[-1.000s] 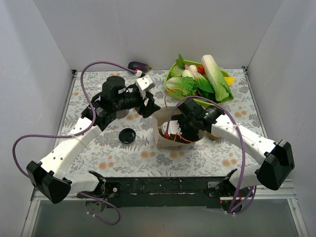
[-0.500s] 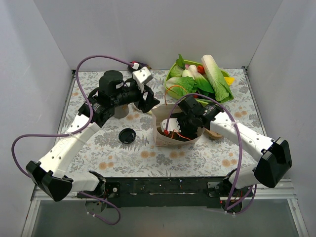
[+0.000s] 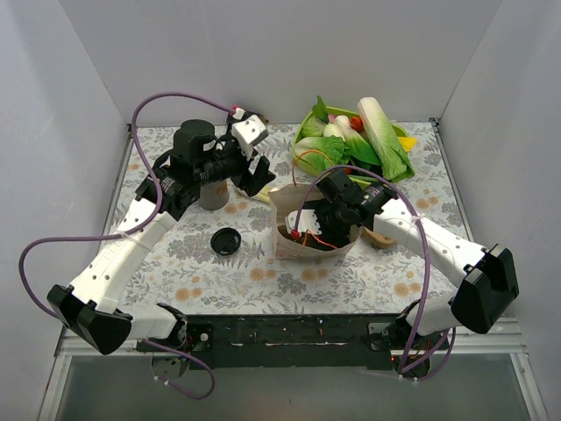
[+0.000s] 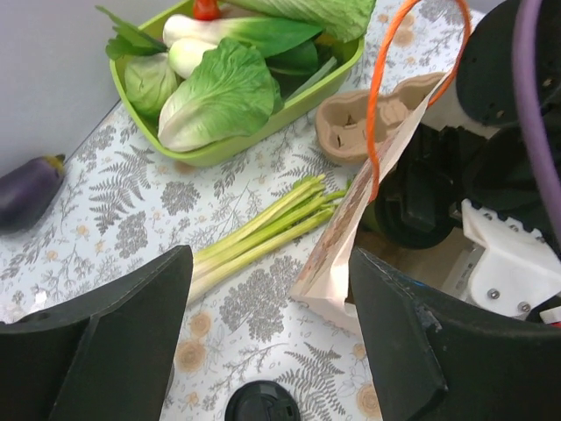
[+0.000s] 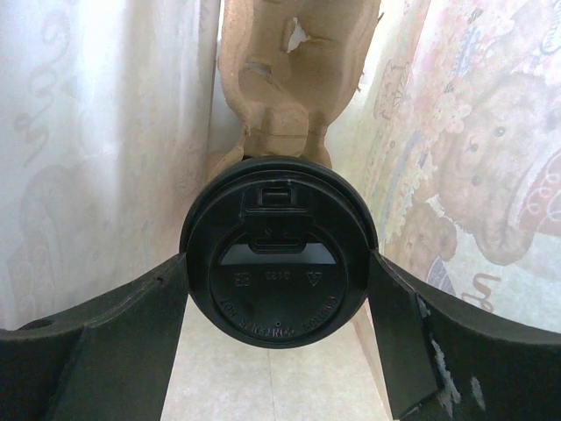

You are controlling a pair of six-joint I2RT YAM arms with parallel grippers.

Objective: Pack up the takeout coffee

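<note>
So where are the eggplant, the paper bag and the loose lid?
eggplant [image 4: 26, 191]: left wrist view, purple body.
paper bag [image 4: 336, 263]: left wrist view, side wall.
loose lid [image 3: 226, 241]: top view, its centre.

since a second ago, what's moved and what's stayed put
The left gripper drew back from the paper bag rim, toward the far left, its jaws spreading wider, empty. The right gripper stayed inside the bag, jaws either side of the lidded takeout coffee. Loose black lid and vegetables unmoved.

We can read no text anywhere. The takeout coffee [image 5: 279, 189] carries small raised marks on its black lid [image 5: 279, 294], just below the lid's sip flap, too faint for us to read.
</note>
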